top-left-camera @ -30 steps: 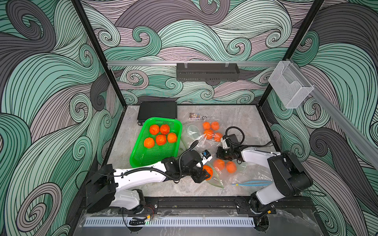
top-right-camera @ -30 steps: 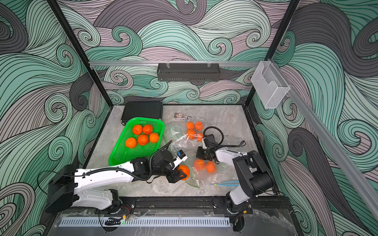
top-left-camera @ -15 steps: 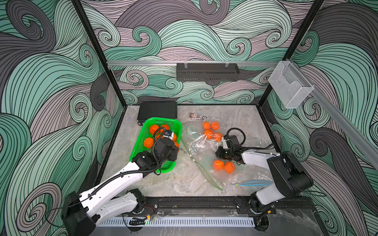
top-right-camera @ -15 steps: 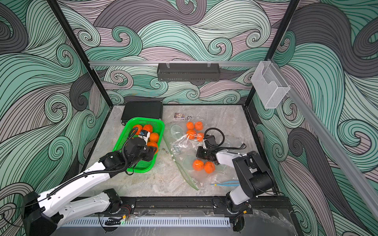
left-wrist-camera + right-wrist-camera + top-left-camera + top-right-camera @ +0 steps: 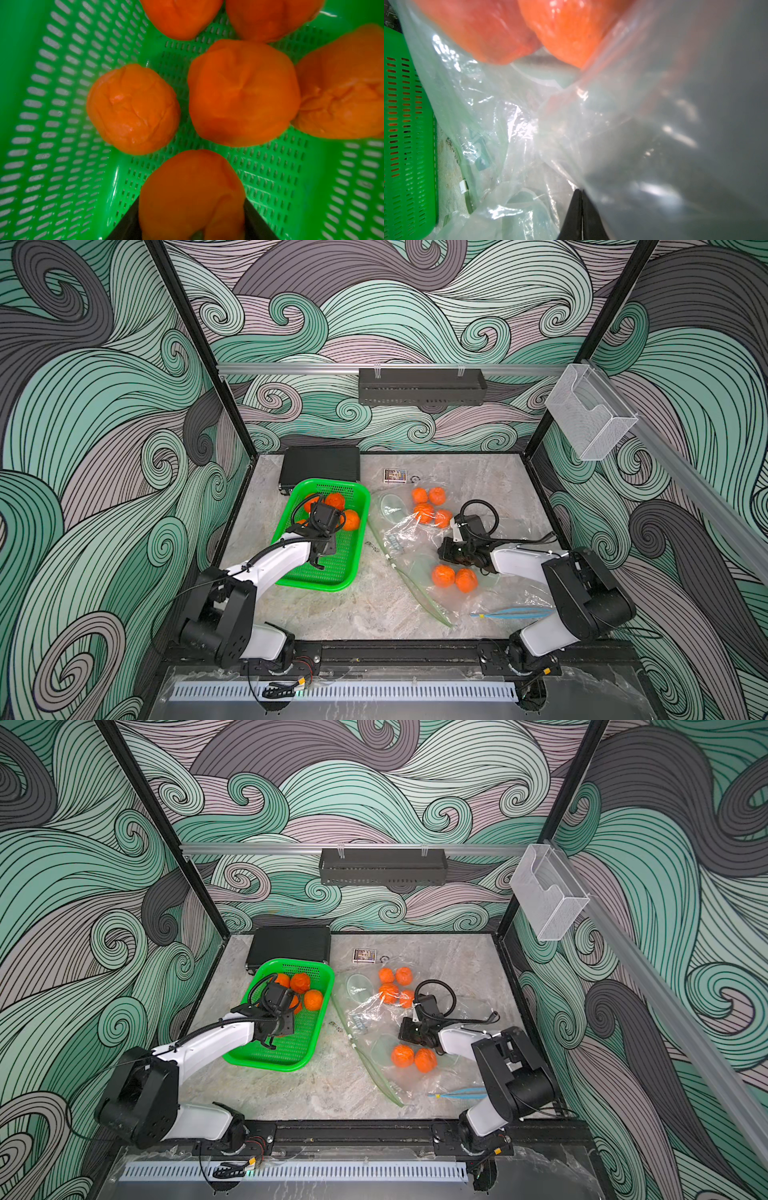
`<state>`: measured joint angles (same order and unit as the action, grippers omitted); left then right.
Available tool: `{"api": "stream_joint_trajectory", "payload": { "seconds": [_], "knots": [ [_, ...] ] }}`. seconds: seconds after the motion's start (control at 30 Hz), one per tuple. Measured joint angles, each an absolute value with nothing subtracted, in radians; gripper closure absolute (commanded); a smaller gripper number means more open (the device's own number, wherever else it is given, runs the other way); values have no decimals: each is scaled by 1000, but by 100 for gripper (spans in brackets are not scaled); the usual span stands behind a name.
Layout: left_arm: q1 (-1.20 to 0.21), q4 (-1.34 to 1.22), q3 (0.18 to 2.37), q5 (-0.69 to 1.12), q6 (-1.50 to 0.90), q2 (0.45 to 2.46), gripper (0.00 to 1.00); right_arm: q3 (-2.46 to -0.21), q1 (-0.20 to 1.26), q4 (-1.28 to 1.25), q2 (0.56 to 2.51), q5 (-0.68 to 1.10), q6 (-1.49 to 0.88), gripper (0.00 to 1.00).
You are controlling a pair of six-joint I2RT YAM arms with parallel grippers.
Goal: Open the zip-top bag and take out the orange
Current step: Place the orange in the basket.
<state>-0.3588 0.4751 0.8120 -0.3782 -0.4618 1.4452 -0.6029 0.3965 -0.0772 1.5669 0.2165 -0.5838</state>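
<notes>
Inside left end effector [image 5: 192, 223]: orange [image 5: 192, 187] (snug)

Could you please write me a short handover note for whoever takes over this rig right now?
The left hand is closed on an orange, low over the green basket, not yet released.
The right hand is shut, pinching the zip-top bag by its film.
Five more oranges lie loose in the basket.
Done: bag looks open, one orange out.
To do: release the held orange; two oranges lie in the bag by the right hand, four more behind, seemingly under plastic.
</notes>
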Motion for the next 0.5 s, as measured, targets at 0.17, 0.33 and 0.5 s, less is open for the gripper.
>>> {"api": "stream_joint_trajectory", "payload": {
  "seconds": [0.17,0.33,0.5],
  "knots": [
    [-340,476,814,-410,-480,1467,60,-611,400,-82,1577,216,-584,92],
    [-341,487,815,-452,-502,1464,61,-611,400,-86,1579,216,-584,92],
    [-329,508,815,-490,-529,1454,61,-616,400,-89,1585,216,-584,92]
  ]
}}
